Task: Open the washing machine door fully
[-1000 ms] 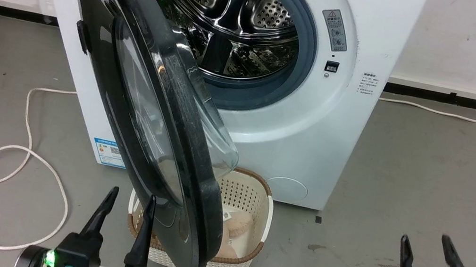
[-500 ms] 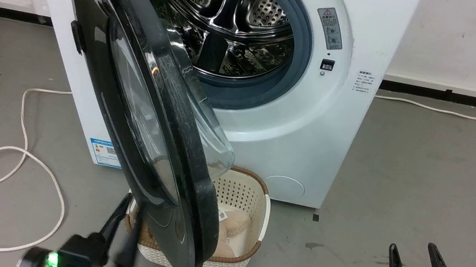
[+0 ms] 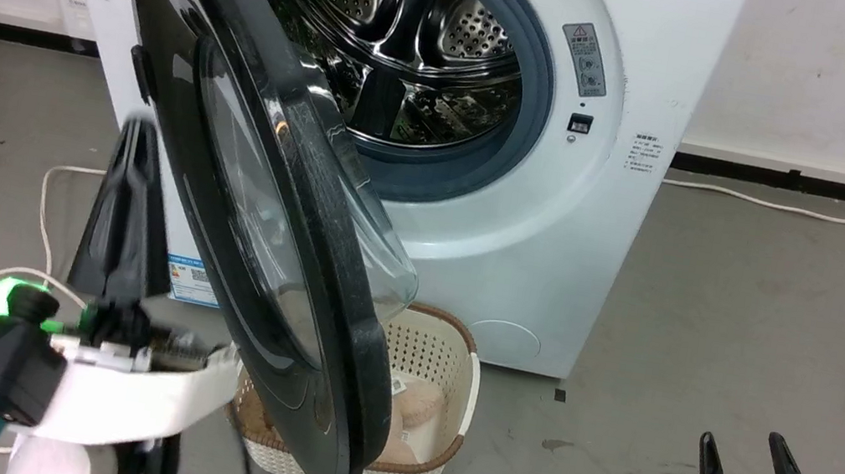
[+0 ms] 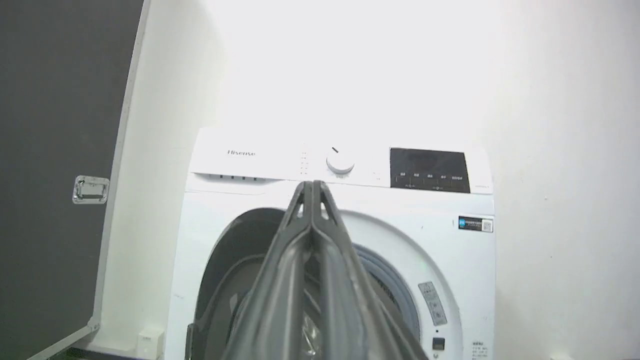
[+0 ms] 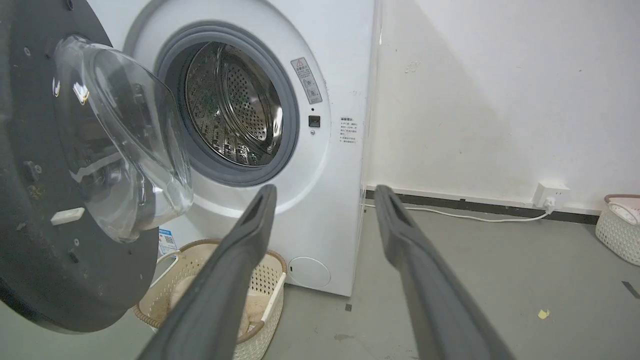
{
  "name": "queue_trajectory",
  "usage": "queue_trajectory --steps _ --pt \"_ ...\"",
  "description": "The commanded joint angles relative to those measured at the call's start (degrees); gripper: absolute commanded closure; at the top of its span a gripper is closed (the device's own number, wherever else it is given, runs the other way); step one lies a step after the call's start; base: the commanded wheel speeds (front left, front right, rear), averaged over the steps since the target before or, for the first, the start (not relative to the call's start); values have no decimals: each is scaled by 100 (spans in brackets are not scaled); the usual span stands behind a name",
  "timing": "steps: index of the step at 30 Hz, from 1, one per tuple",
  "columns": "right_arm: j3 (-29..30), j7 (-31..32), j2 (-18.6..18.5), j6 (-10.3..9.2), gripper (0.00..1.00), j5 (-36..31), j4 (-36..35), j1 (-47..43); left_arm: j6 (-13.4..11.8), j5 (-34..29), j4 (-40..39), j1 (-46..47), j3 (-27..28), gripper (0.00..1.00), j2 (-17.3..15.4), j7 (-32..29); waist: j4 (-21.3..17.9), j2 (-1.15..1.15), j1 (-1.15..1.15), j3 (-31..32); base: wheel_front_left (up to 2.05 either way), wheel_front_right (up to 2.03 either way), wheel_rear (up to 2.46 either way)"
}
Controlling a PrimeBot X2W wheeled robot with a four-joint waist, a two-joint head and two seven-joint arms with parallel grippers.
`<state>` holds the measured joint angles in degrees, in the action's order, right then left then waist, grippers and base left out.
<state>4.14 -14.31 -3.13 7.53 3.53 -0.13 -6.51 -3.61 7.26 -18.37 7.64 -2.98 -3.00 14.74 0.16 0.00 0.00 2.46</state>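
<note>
Dark fingers of the left gripper (image 3: 136, 141), pressed together on nothing, show blurred at the left edge of the washing machine door (image 3: 183, 89); contact unclear. Near right, the right gripper (image 3: 742, 440) is spread. Hisense lettering (image 4: 241, 152) marks the white washing machine (image 3: 557, 241); sticker (image 3: 589, 60) print illegible. Glossy black door, bulging clear glass (image 3: 367, 237), stands half-open, hiding part of a perforated cream basket (image 3: 448, 343).

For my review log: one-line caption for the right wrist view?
Open right gripper faces the washing machine, its door standing partway open above a cream basket.
</note>
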Motion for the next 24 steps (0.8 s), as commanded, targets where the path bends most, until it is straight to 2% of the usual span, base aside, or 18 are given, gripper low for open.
queue_trajectory --steps 1,4,10,11,12,16,24 --pt "4 -34 24 -4 0 1 22 31 -30 11 -206 203 -129 100 6 -40 7 0 0 17 0 0 0" --pt "-4 -35 24 -4 0 8 33 31 -38 4 -415 353 -334 100 8 -183 12 0 0 26 0 0 0" --pt "-40 -39 24 -4 0 36 71 44 -28 24 -602 370 -1287 100 11 -662 8 0 0 13 0 0 0" --pt "-51 -42 24 -4 0 73 89 55 -47 100 -456 241 -1634 100 11 -782 -10 0 0 -8 0 0 0" --pt "-51 -42 24 -4 0 73 89 55 -47 100 -456 241 -1634 100 11 -782 -10 0 0 -8 0 0 0" --pt "-56 -48 25 -4 0 107 122 76 -65 306 -46 -56 -2204 100 12 -872 -49 0 0 -57 0 0 0" --pt "-61 -58 25 -4 0 99 167 93 -76 520 1125 -296 -2682 100 12 -840 -107 0 0 -152 0 0 0"
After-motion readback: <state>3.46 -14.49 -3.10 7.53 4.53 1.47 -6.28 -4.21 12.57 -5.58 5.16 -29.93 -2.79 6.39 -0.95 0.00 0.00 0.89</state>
